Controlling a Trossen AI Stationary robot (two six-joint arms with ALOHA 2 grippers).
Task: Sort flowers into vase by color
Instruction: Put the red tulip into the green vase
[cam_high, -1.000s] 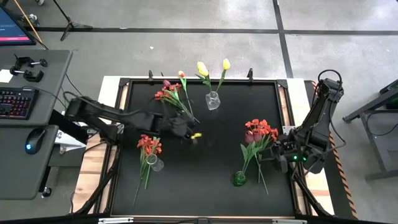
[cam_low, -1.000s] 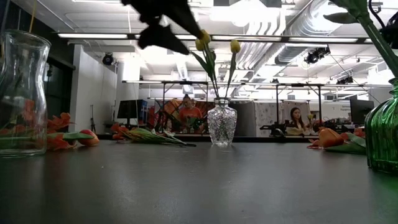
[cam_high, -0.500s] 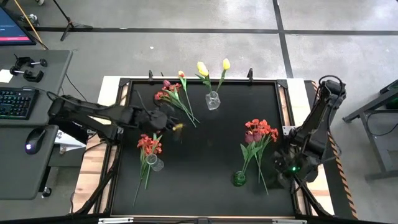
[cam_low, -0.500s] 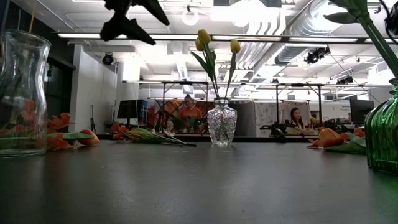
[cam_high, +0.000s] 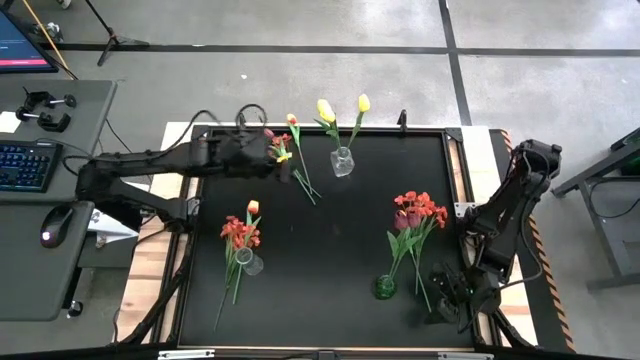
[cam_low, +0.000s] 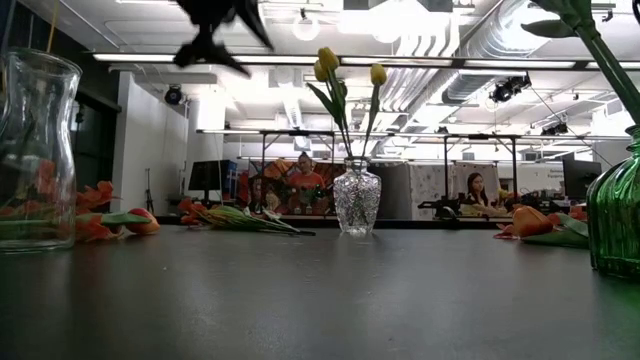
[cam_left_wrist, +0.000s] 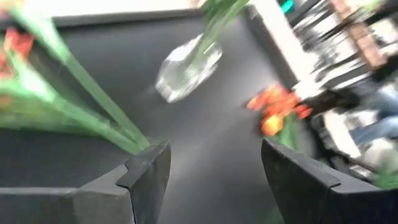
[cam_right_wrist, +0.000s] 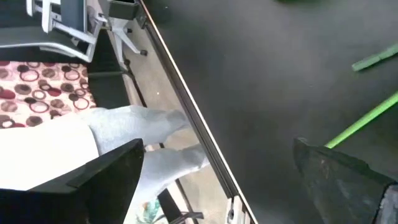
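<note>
A loose bunch of red and maroon tulips (cam_high: 283, 160) lies flat near the table's far left corner. My left gripper (cam_high: 276, 158) hovers open above it, high in the low view (cam_low: 215, 30). In the left wrist view (cam_left_wrist: 214, 149) the green stems (cam_left_wrist: 93, 106) run beside one finger. Two yellow tulips stand in a clear vase (cam_high: 342, 160). Red tulips lie by a second clear vase (cam_high: 248, 262). Maroon ones lean out of a green vase (cam_high: 384, 287), and red ones lie beside it. My right gripper (cam_high: 447, 287) is open near the table's near right corner, with nothing between its fingers (cam_right_wrist: 217, 162).
A single orange tulip head (cam_high: 252, 207) shows just beyond the left vase. Loose green stems (cam_high: 422, 285) lie beside the green vase. The raised table rim (cam_right_wrist: 186, 118) runs past my right gripper. The bare black middle of the table (cam_high: 330, 230) lies between the vases.
My left gripper has swung from the table's middle toward the left and then to the far edge, ending over the loose bunch. My right arm has drawn back toward the near right corner. The orange tulip head beyond the left vase shows now that the arm has gone.
</note>
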